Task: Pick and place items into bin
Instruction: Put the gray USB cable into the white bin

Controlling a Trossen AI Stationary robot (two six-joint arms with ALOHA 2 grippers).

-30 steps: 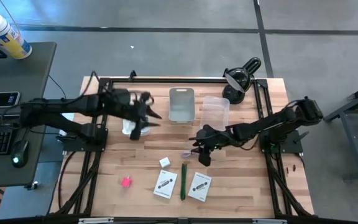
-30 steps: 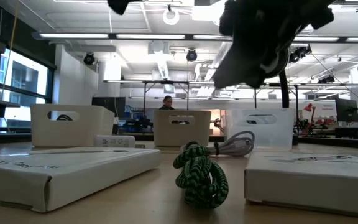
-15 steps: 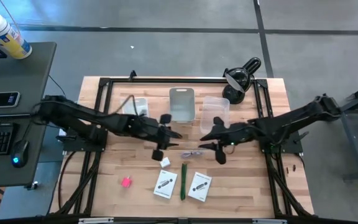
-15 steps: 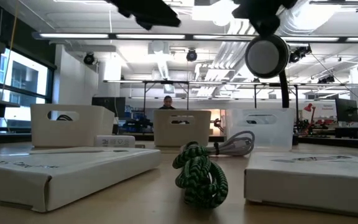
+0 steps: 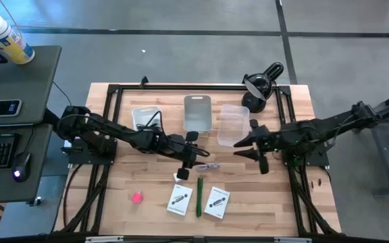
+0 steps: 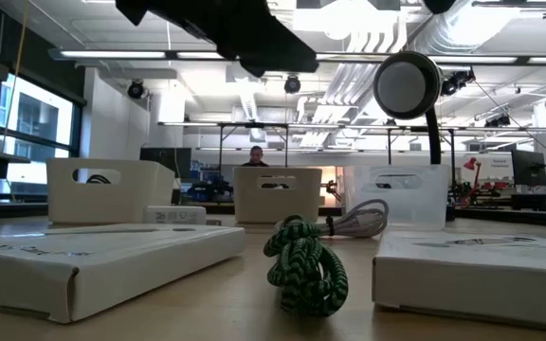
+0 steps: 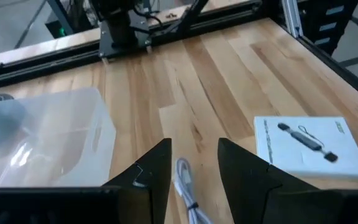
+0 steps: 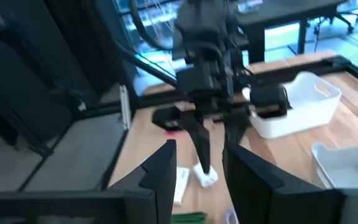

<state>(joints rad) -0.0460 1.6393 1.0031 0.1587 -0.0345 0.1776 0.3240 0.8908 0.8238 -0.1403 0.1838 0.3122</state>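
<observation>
The left gripper [image 5: 192, 162] has pushed further in, fingers parted over the pale cable [image 5: 210, 167] mid-table, while the right gripper [image 5: 256, 151], empty and spread, has backed off toward the clear bin [image 5: 234, 124].

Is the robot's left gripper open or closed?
Open. The left gripper shows a gap between its fingers, with a grey cable on the table between them.
</observation>
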